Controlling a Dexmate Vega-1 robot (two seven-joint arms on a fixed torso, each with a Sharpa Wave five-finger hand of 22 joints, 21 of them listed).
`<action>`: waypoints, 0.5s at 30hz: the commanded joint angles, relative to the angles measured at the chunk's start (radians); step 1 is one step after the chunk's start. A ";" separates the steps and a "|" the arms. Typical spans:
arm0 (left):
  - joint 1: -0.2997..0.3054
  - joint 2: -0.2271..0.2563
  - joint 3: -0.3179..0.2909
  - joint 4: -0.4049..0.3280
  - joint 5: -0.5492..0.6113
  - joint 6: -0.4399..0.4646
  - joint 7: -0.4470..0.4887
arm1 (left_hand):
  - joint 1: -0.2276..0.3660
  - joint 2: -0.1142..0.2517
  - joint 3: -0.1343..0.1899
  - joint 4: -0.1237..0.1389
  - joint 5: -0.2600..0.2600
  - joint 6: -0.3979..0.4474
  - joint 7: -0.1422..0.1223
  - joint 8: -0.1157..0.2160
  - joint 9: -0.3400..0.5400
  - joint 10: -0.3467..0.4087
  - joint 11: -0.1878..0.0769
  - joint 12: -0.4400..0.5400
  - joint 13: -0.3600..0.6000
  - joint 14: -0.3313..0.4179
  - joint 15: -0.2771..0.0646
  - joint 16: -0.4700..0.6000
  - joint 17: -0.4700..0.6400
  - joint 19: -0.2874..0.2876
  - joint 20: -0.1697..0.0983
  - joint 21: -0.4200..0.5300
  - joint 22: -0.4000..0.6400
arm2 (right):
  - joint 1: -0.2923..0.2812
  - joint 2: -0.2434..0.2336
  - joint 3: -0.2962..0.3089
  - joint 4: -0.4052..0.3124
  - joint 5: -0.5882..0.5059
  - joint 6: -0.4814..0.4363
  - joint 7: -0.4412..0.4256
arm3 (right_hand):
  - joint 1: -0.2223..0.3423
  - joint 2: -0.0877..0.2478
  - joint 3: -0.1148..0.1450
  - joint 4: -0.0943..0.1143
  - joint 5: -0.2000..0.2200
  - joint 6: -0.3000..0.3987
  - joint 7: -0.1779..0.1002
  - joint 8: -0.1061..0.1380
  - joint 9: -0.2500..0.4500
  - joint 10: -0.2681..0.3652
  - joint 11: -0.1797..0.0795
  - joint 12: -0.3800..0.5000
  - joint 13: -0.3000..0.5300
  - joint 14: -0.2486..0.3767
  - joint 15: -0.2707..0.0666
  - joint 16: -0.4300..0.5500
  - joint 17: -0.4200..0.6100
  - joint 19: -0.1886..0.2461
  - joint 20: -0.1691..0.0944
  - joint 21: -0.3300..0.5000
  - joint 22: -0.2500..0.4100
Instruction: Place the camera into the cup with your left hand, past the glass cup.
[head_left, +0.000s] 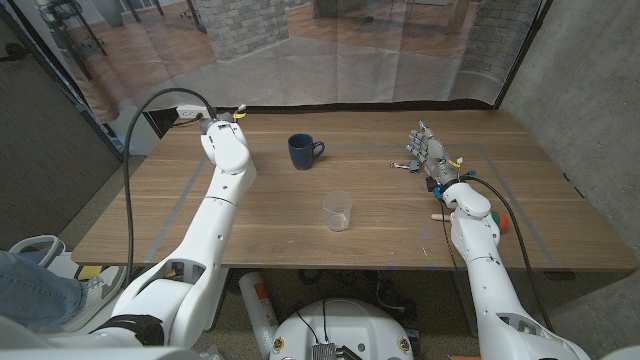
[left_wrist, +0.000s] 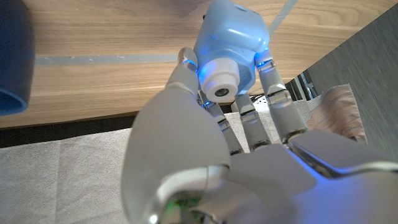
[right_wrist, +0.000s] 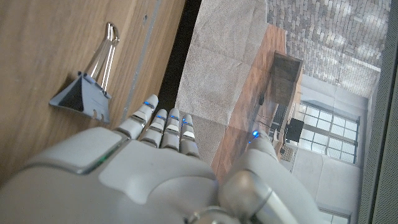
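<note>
A small pale-blue camera (left_wrist: 229, 51) with a round white lens is gripped between the fingers of my left hand (left_wrist: 205, 168), its lens turned back toward my wrist. This left hand (head_left: 222, 130) is over the table's far left part. The dark blue mug (head_left: 303, 151) stands upright to its right, handle pointing right; its rim (left_wrist: 12, 62) shows beside the held camera. Nearer the front edge, the glass cup (head_left: 338, 211) stands upright at mid-table. My right hand (head_left: 428, 155) is at the right side with fingers apart, holding nothing.
A binder clip (right_wrist: 84, 93) lies on the wood just left of my right hand. A small pale stick (head_left: 438, 212) lies by my right wrist. A black cable (head_left: 150, 105) loops over the far left corner. A person's leg (head_left: 30, 285) shows at the lower left.
</note>
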 joint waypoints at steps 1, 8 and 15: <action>-0.010 0.008 -0.002 -0.011 -0.027 -0.062 -0.006 | 0.040 0.051 0.075 0.068 0.007 0.013 -0.003 0.005 0.001 0.014 0.000 0.003 0.029 0.096 -0.192 0.003 0.045 -0.022 -0.020 0.001 0.001 | 0.004 -0.001 0.007 0.004 0.002 0.000 -0.006 | 0.006 0.005 0.000 0.001 0.006 0.001 0.000 0.002 0.004 0.011 0.003 0.009 0.003 0.005 -0.002 0.004 0.004 0.007 -0.021 -0.003 0.003; -0.008 0.029 0.002 -0.036 -0.040 -0.108 -0.049 | 0.039 0.052 0.079 0.069 0.007 0.017 -0.004 0.005 0.001 0.021 -0.003 0.001 0.034 0.096 -0.196 0.000 0.047 -0.027 -0.020 0.001 0.000 | 0.009 0.000 0.007 0.011 0.002 0.000 -0.005 | 0.006 0.006 -0.001 0.001 0.005 0.001 0.001 0.002 0.004 0.011 0.004 0.008 0.003 0.006 -0.002 0.004 0.004 0.009 -0.021 -0.005 0.004; -0.006 0.040 0.012 -0.057 -0.034 -0.135 -0.072 | 0.032 0.051 0.080 0.073 0.005 0.019 -0.005 0.005 0.000 0.020 -0.003 -0.003 0.039 0.092 -0.201 -0.005 0.049 -0.041 -0.013 -0.003 -0.001 | 0.008 0.002 0.008 0.012 0.001 -0.001 -0.005 | 0.006 0.006 -0.001 0.001 0.005 0.001 0.002 0.002 0.004 0.012 0.003 0.009 0.003 0.006 -0.002 0.004 0.004 0.010 -0.021 -0.006 0.004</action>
